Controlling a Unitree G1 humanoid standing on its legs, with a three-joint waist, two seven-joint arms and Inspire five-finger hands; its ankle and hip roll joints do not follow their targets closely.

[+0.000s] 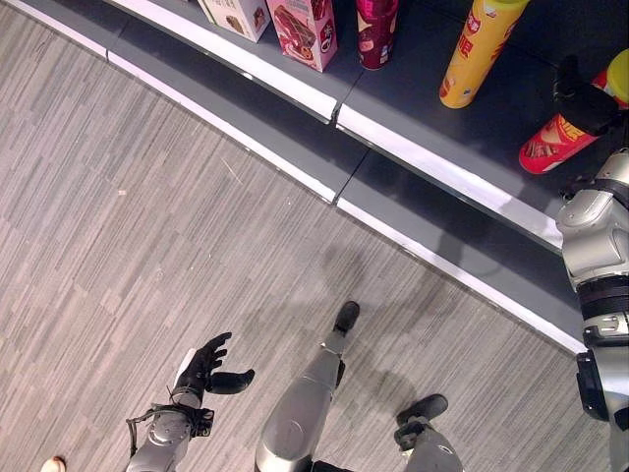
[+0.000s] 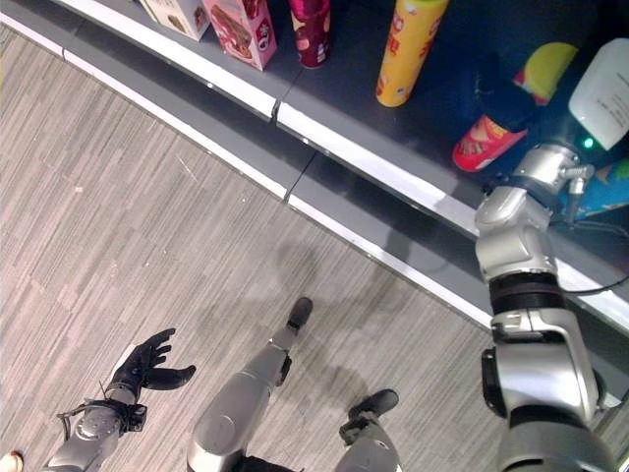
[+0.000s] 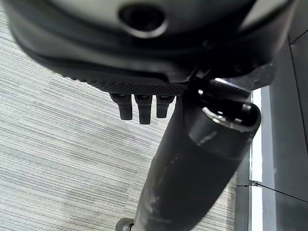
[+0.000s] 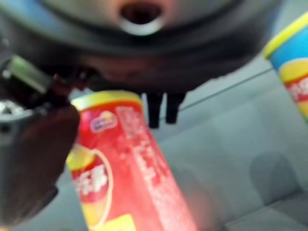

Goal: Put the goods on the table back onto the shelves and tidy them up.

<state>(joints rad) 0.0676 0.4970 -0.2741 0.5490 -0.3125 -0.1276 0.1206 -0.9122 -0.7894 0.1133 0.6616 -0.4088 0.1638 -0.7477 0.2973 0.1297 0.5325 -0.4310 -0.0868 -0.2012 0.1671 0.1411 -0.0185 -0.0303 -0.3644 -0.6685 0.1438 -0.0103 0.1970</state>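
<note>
A red can with a yellow lid (image 1: 550,143) is on the dark shelf (image 1: 413,108) at the far right. My right hand (image 1: 582,98) is on its upper part. In the right wrist view the red can (image 4: 125,163) lies between the thumb (image 4: 33,159) and the fingers (image 4: 161,110), which look straight, not curled round it. My left hand (image 1: 206,369) hangs low over the wooden floor at the lower left, open and holding nothing, its fingers (image 3: 139,108) straight.
Further along the shelf stand a yellow can (image 1: 480,49), a dark red can (image 1: 376,29), a pink box (image 1: 305,29) and a pale box (image 1: 236,15). A blue can with a yellow lid (image 4: 293,67) stands near the red one. The shelf's white front edge (image 1: 442,172) runs diagonally.
</note>
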